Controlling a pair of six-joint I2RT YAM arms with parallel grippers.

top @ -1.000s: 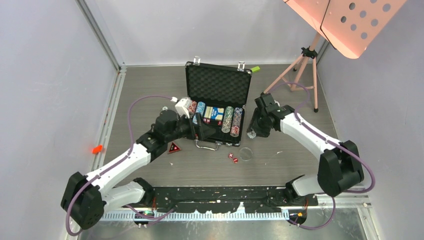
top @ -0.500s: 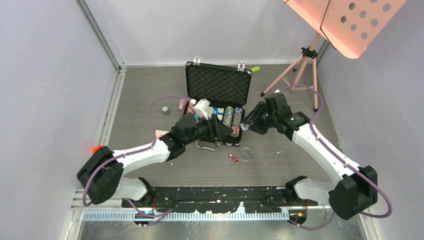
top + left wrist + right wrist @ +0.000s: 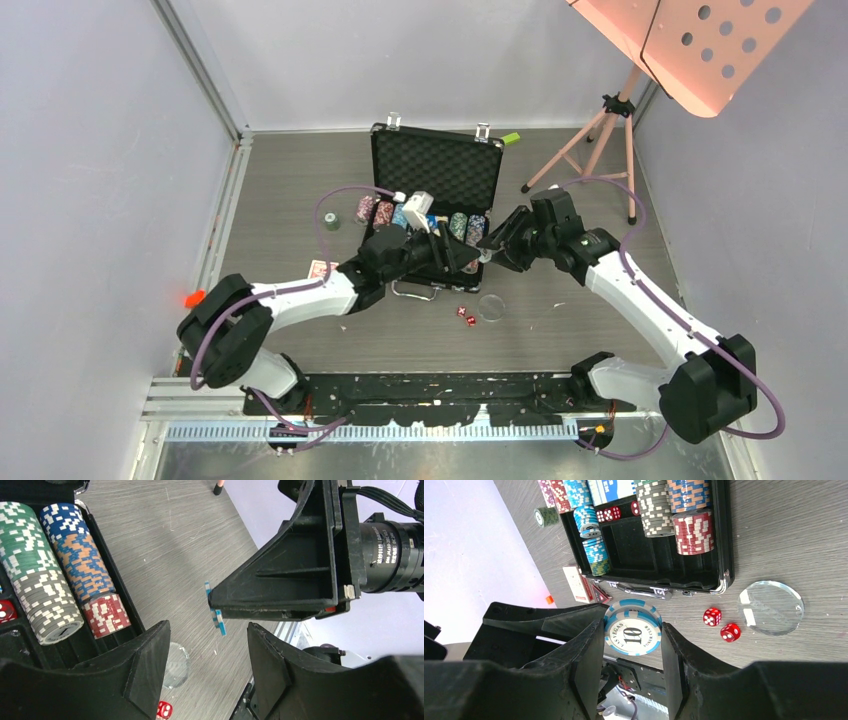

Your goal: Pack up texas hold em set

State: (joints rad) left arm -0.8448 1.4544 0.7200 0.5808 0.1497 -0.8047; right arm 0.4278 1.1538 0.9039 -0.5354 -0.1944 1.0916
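Note:
The black briefcase lies open, with multicoloured chip stacks in its tray. My right gripper is shut on a blue poker chip marked 10 and holds it above the front right corner of the case. My left gripper stands open and points at the right gripper. The blue chip hangs just ahead of its fingers. Two red dice and the clear disc lie in front of the case. The card deck and a loose chip stack lie to its left.
The pink tripod stand rises at the back right under a pink perforated panel. A small green block sits by the lid's right corner. An orange object lies at the left wall. Grey walls enclose the table on three sides.
My left arm has swung right across the front of the case, and its jaws have narrowed a little. My right gripper has lifted off the table and turned toward the left gripper, with the chip in it.

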